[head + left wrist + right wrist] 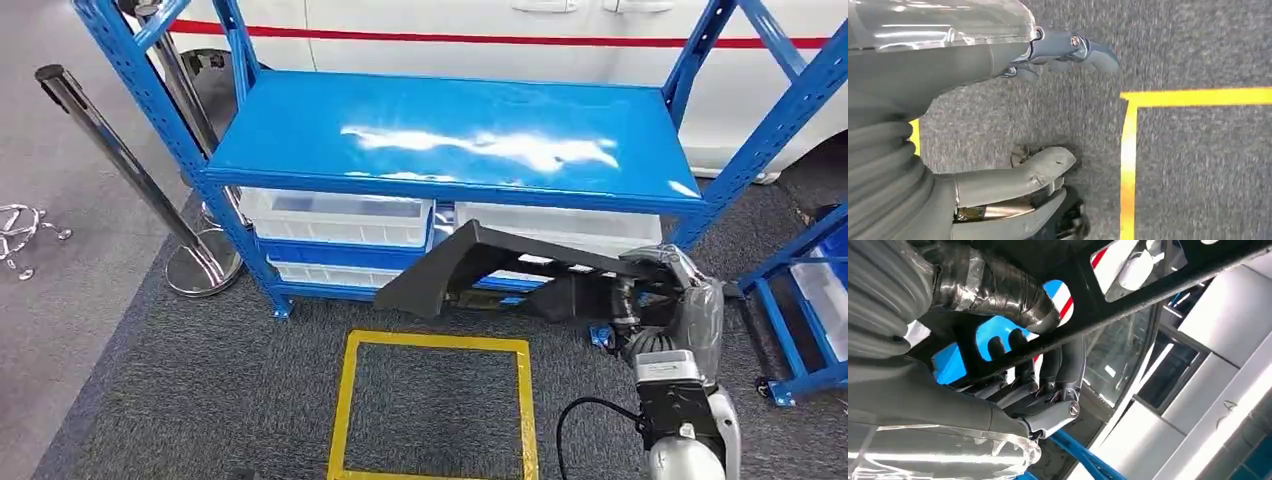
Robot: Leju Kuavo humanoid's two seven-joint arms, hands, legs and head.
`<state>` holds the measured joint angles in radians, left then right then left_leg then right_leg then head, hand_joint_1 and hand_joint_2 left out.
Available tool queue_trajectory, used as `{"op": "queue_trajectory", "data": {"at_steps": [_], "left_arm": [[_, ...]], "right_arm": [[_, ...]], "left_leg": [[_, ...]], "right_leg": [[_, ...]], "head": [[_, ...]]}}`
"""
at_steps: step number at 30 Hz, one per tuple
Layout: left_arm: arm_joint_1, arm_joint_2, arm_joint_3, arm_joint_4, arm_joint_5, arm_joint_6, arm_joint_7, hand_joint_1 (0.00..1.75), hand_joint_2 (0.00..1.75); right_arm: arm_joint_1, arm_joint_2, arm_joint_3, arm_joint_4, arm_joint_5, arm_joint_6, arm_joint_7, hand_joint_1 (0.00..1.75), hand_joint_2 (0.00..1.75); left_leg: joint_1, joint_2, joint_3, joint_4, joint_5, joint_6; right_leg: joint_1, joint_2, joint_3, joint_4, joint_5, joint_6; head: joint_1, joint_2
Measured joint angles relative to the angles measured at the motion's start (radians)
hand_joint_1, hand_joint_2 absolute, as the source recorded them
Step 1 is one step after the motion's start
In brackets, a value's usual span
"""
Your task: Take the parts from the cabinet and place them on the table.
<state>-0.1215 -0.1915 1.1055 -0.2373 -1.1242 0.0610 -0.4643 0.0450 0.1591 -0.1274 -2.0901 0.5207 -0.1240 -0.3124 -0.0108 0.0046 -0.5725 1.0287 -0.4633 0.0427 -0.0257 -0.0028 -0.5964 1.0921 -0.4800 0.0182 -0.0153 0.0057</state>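
Black plastic part (490, 270), long and angular, is held in front of the blue cabinet (450, 135) at the level of its lower shelves, above the grey carpet (200, 390). It is gripped at its right end by the right hand (650, 290), and its left end juts free toward the yellow taped square (435, 345) on the floor.

Clear plastic bins (340, 215) are seen on the cabinet's lower shelves under the bare blue top shelf; what they hold cannot be made out through their walls. A second blue rack (800, 300) with another clear bin is cut off at the right edge. Two chrome posts (130, 170) on round bases are seen left of the cabinet, and a white vehicle body with a red stripe (500, 38) is partly seen behind it.

In the right wrist view the fingers (1023, 357) are wrapped around a black bar of the part (1128, 300), with the thumb pressed on the other side, so the part lies inside the grasp. The rest of the part is cut off there.

In the left wrist view the left hand (1048, 115) hangs over the carpet beside a yellow tape line (1128, 165). Its fingers (1068, 50) are stretched out, apart from the thumb, and nothing is held between them. A small dark object beneath the thumb is too blurred to be identified.
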Motion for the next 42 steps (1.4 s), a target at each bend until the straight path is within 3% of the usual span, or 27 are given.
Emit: {"op": "queue_trajectory", "data": {"at_steps": [1, 4, 6, 8, 10, 11, 13, 15, 16, 17, 19, 21, 22, 24, 25, 26, 27, 29, 31, 32, 33, 36, 37, 38, 40, 41, 42], "left_arm": [[-0.001, 0.000, 0.000, 0.000, 0.000, 0.000, 0.000, 0.00, 1.75], [-0.001, 0.000, 0.000, 0.000, 0.000, 0.000, 0.000, 0.00, 1.75], [-0.001, 0.001, 0.000, 0.000, 0.000, 0.000, 0.000, 0.00, 1.75], [-0.002, 0.001, 0.000, 0.000, 0.002, -0.004, 0.000, 0.00, 1.75], [-0.001, 0.000, 0.000, 0.000, 0.003, -0.006, 0.000, 0.00, 1.75], [0.001, 0.000, 0.000, 0.000, 0.003, -0.007, 0.000, 0.00, 1.75], [0.002, 0.000, 0.000, 0.000, 0.003, -0.008, 0.000, 0.00, 1.75], [0.000, 0.000, 0.000, 0.000, 0.003, -0.008, 0.000, 0.00, 1.75], [-0.003, 0.000, 0.000, 0.000, 0.003, -0.008, 0.000, 0.00, 1.75], [-0.004, 0.000, 0.000, 0.000, 0.003, -0.008, 0.000, 0.00, 1.75], [-0.002, 0.000, 0.000, 0.000, 0.003, -0.008, 0.000, 0.00, 1.75], [0.001, 0.001, 0.000, 0.000, 0.003, -0.008, 0.002, 0.00, 1.75], [0.000, 0.000, 0.000, 0.000, 0.003, -0.008, 0.002, 0.00, 1.75], [-0.005, 0.001, 0.000, 0.000, 0.003, -0.008, 0.003, 0.00, 1.75], [-0.005, 0.000, 0.000, 0.000, 0.003, -0.008, 0.004, 0.00, 1.75], [-0.005, 0.000, 0.000, 0.000, 0.004, -0.008, 0.005, 0.00, 1.75], [-0.004, 0.000, 0.000, 0.000, 0.004, -0.008, 0.005, 0.00, 1.75], [-0.004, 0.000, 0.000, 0.000, 0.004, -0.008, 0.006, 0.00, 1.75], [-0.003, 0.000, 0.000, 0.000, 0.004, -0.009, 0.006, 0.00, 1.75], [-0.003, 0.000, 0.000, 0.000, 0.004, -0.009, 0.005, 0.00, 1.75], [-0.002, 0.000, 0.000, 0.000, 0.003, -0.009, 0.006, 0.00, 1.75], [-0.001, 0.000, 0.000, 0.000, 0.003, -0.008, 0.006, 0.00, 1.75], [0.000, 0.000, 0.000, 0.000, 0.004, -0.008, 0.006, 0.00, 1.75], [0.001, 0.000, 0.000, 0.000, 0.003, -0.008, 0.006, 0.00, 1.75], [0.000, 0.000, 0.001, 0.000, 0.003, -0.008, 0.006, 0.00, 1.75], [0.000, 0.000, 0.001, 0.000, 0.003, -0.008, 0.006, 0.00, 1.75], [0.001, -0.001, 0.000, 0.000, 0.003, -0.008, 0.006, 0.00, 1.75]], "right_arm": [[-0.002, 0.000, 0.000, 0.000, 0.000, 0.000, 0.000, 1.75, 1.75], [0.000, 0.000, 0.000, -0.002, -0.001, 0.001, 0.000, 1.75, 1.75], [-0.001, 0.000, 0.000, -0.002, -0.001, 0.003, 0.000, 1.75, 1.75], [-0.005, 0.001, 0.000, -0.002, -0.001, 0.004, 0.000, 1.75, 1.75], [-0.005, 0.001, 0.000, -0.002, -0.001, 0.005, 0.000, 1.75, 1.75], [-0.005, 0.001, 0.000, -0.002, -0.001, 0.005, 0.000, 1.75, 1.75], [-0.006, 0.001, 0.000, -0.002, -0.001, 0.006, 0.000, 1.75, 1.75], [-0.010, 0.001, 0.000, -0.002, -0.001, 0.007, 0.000, 1.75, 1.75], [-0.011, 0.001, 0.000, -0.002, -0.001, 0.008, 0.000, 1.75, 1.75], [-0.012, 0.001, 0.000, -0.002, -0.001, 0.008, 0.000, 1.75, 1.75], [-0.012, 0.001, 0.000, -0.002, -0.001, 0.011, 0.000, 1.75, 1.75], [-0.012, 0.001, 0.000, -0.002, -0.001, 0.013, 0.000, 1.75, 1.75], [-0.013, 0.001, 0.000, -0.002, -0.001, 0.015, 0.000, 1.75, 1.75], [-0.016, 0.001, 0.000, -0.001, -0.001, 0.014, 0.000, 1.75, 1.75], [-0.017, 0.001, 0.000, -0.001, -0.001, 0.014, 0.000, 1.75, 1.75], [-0.017, 0.001, 0.000, 0.000, -0.001, 0.015, 0.000, 1.75, 1.75], [-0.017, 0.001, 0.000, 0.002, -0.001, 0.015, 0.000, 1.75, 1.75], [-0.018, 0.001, 0.000, 0.004, -0.001, 0.015, 0.003, 1.75, 1.75], [-0.021, 0.001, 0.000, 0.004, -0.001, 0.014, 0.003, 1.75, 1.75], [-0.024, 0.001, 0.000, 0.005, -0.001, 0.015, 0.003, 1.75, 1.75], [-0.021, 0.001, 0.000, 0.004, -0.001, 0.014, 0.002, 1.75, 1.75], [-0.023, 0.002, 0.000, 0.005, 0.000, 0.014, 0.004, 1.75, 1.75], [-0.025, 0.003, 0.000, 0.005, 0.000, 0.015, 0.004, 1.75, 1.75], [-0.025, 0.003, 0.000, 0.005, -0.001, 0.016, 0.004, 1.75, 1.75], [-0.025, 0.005, 0.000, 0.005, 0.000, 0.017, 0.004, 1.75, 1.75], [-0.025, 0.005, 0.000, 0.005, 0.000, 0.018, 0.004, 1.75, 1.75], [-0.025, 0.005, 0.000, 0.005, 0.000, 0.018, 0.004, 1.75, 1.75]], "left_leg": [[-0.005, 0.000, -0.011, 0.012, -0.005, -0.006], [-0.005, 0.000, -0.017, 0.020, -0.005, -0.017], [-0.002, -0.001, -0.023, 0.027, -0.011, -0.025], [0.004, -0.003, -0.054, 0.109, -0.076, -0.040], [0.013, -0.003, -0.113, 0.250, -0.145, -0.050], [0.017, -0.003, -0.127, 0.288, -0.154, -0.053], [0.020, -0.003, -0.096, 0.239, -0.110, -0.052], [0.019, -0.003, -0.004, 0.076, -0.032, -0.043], [0.017, -0.004, 0.023, 0.011, -0.035, -0.039], [0.008, -0.004, 0.030, 0.004, -0.028, -0.036], [0.001, -0.006, 0.022, 0.004, -0.022, -0.028], [-0.004, -0.006, 0.021, -0.018, -0.002, -0.012], [0.004, 0.000, 0.025, -0.034, 0.014, -0.007], [0.002, 0.001, 0.008, -0.039, 0.027, 0.008], [0.001, 0.002, -0.002, -0.037, 0.032, 0.008], [0.000, 0.002, -0.014, -0.035, 0.038, 0.009], [0.000, 0.002, -0.024, -0.032, 0.044, 0.009], [0.002, 0.002, -0.049, -0.021, 0.054, 0.004], [0.005, 0.002, -0.072, 0.003, 0.059, -0.003], [0.001, 0.002, -0.087, 0.014, 0.060, -0.009], [0.000, 0.000, -0.085, 0.022, 0.062, -0.013], [0.001, -0.001, -0.090, 0.023, 0.078, -0.032], [0.007, -0.003, -0.095, 0.032, 0.066, -0.037], [0.007, -0.005, -0.109, 0.061, 0.019, -0.044], [0.014, -0.004, -0.145, 0.186, -0.086, -0.054], [0.016, -0.004, -0.161, 0.252, -0.119, -0.057], [0.017, -0.004, -0.165, 0.293, -0.126, -0.057]], "right_leg": [[0.004, 0.000, 0.001, -0.007, -0.024, -0.005], [0.010, 0.006, -0.008, -0.008, -0.014, -0.019], [0.002, 0.003, -0.006, -0.017, -0.005, -0.032], [0.003, 0.001, -0.009, -0.019, -0.001, -0.039], [0.006, 0.000, -0.012, -0.019, 0.001, -0.042], [0.006, 0.000, -0.014, -0.019, 0.002, -0.043], [0.007, 0.000, -0.014, -0.019, 0.003, -0.042], [0.007, 0.001, -0.013, -0.019, 0.008, -0.038], [0.005, 0.001, -0.014, -0.020, 0.011, -0.034], [0.007, 0.002, -0.016, -0.021, 0.015, -0.027], [-0.002, 0.000, -0.021, -0.025, 0.023, -0.015], [-0.006, 0.001, -0.021, -0.035, 0.034, 0.003], [-0.006, 0.000, -0.024, -0.026, 0.017, 0.002], [0.000, 0.003, -0.055, 0.062, -0.077, -0.001], [0.001, 0.003, -0.079, 0.136, -0.125, -0.001], [0.002, 0.003, -0.099, 0.205, -0.159, 0.001], [0.002, 0.003, -0.100, 0.231, -0.163, 0.003], [0.000, 0.002, -0.041, 0.163, -0.113, 0.005], [-0.003, 0.000, 0.068, 0.003, -0.063, 0.007], [0.001, 0.000, 0.083, -0.027, -0.090, 0.000], [0.007, 0.005, 0.068, -0.013, -0.066, -0.006], [0.008, 0.007, 0.062, -0.021, -0.060, -0.026], [0.004, 0.001, 0.053, -0.025, -0.050, -0.039], [0.004, 0.002, 0.045, -0.025, -0.041, -0.042], [0.006, 0.001, 0.023, -0.025, -0.025, -0.050], [0.009, 0.000, 0.012, -0.025, -0.018, -0.050], [0.011, -0.001, 0.001, -0.025, -0.010, -0.050]], "head": [[0.000, 0.000], [-0.001, 0.000], [-0.001, 0.000], [-0.001, 0.000], [-0.001, 0.000], [-0.001, 0.000], [-0.001, 0.000], [-0.001, 0.000], [-0.001, 0.000], [-0.001, 0.000], [-0.001, 0.000], [-0.001, 0.000], [-0.001, 0.000], [0.000, 0.000], [0.000, 0.000], [0.000, 0.000], [0.000, 0.000], [0.000, 0.000], [0.000, 0.000], [0.000, 0.000], [-0.001, 0.000], [0.000, 0.000], [0.000, 0.000], [-0.003, 0.000], [-0.002, 0.000], [-0.002, 0.000], [-0.002, 0.000]]}}
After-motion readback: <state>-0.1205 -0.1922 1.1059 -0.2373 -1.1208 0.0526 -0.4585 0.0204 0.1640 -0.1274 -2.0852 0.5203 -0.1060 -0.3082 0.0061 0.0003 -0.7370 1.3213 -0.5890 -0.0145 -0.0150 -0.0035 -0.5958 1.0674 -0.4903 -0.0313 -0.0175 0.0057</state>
